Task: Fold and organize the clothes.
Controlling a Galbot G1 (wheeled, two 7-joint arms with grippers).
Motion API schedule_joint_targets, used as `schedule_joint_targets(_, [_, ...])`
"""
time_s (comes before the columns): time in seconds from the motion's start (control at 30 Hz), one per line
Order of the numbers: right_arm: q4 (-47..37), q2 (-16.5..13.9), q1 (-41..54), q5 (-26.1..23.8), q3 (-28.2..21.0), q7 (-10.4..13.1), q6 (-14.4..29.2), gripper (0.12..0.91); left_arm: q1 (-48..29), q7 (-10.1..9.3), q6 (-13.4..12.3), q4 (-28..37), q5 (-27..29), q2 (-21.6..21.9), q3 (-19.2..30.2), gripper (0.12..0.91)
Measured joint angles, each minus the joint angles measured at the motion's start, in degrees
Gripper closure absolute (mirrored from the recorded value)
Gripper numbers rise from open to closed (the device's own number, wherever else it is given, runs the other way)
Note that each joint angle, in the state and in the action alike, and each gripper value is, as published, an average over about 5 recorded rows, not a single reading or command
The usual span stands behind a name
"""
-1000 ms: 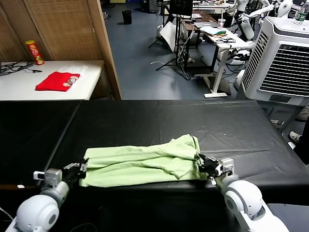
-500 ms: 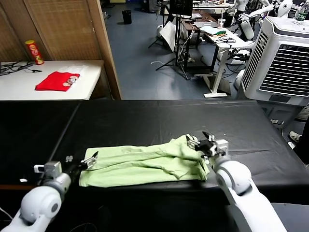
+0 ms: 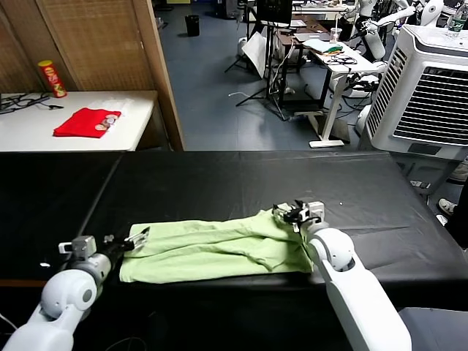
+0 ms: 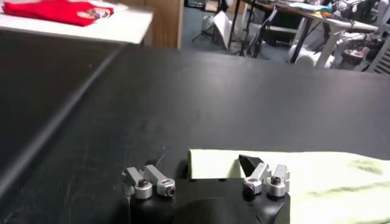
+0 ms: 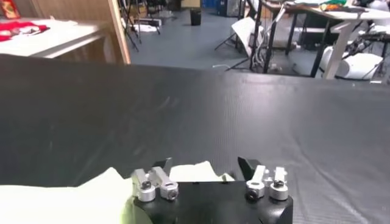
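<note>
Pale green shirt (image 3: 219, 251) lying folded into a long band along the black bench's (image 3: 219, 183) near edge, left claw (image 3: 134, 240) low at its left end, spread open and empty, right claw (image 3: 291, 213) over its right end, parted, gripping nothing, both forearms reaching in from the near edge.

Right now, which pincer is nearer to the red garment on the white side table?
Left. The left pincer is at the shirt's left end, on the side of the red garment; the right pincer is at the shirt's opposite end, farther away.
</note>
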Motion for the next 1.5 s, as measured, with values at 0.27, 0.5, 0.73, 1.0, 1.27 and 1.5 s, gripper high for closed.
schedule_joint_targets(0.27, [0.6,2.2,-1.8,-5.3,1.2,5.0,3.4,0.896,-0.3,0.70,-1.1,0.7,3.1,-0.5,0.3,0.770])
schedule_joint_targets(0.5, [2.9,4.9,-5.5,-7.1,3.2,6.1,4.3,0.898,-2.0,1.33,-3.9,2.0,12.2,-2.1,1.7,0.903])
schedule_joint_targets(0.73, [6.5,4.6,-8.9,-6.0,4.5,3.3,2.9,0.846,-4.3,2.26,-4.5,3.5,14.1,-2.4,2.1,0.902])
schedule_joint_targets(1.0, [14.5,1.9,-14.6,-3.0,7.1,2.5,2.5,0.417,-2.9,2.95,-4.6,1.4,13.7,-0.3,0.3,0.614])
schedule_joint_targets(1.27, [21.8,0.6,-19.7,-2.2,9.9,1.9,2.7,0.230,1.9,2.99,-4.2,-3.4,9.5,0.2,-2.6,0.250])
schedule_joint_targets(1.5, [24.9,0.6,-21.9,-2.2,10.3,1.6,2.7,0.227,5.9,3.87,-4.7,-5.2,9.5,-2.0,-3.6,0.232])
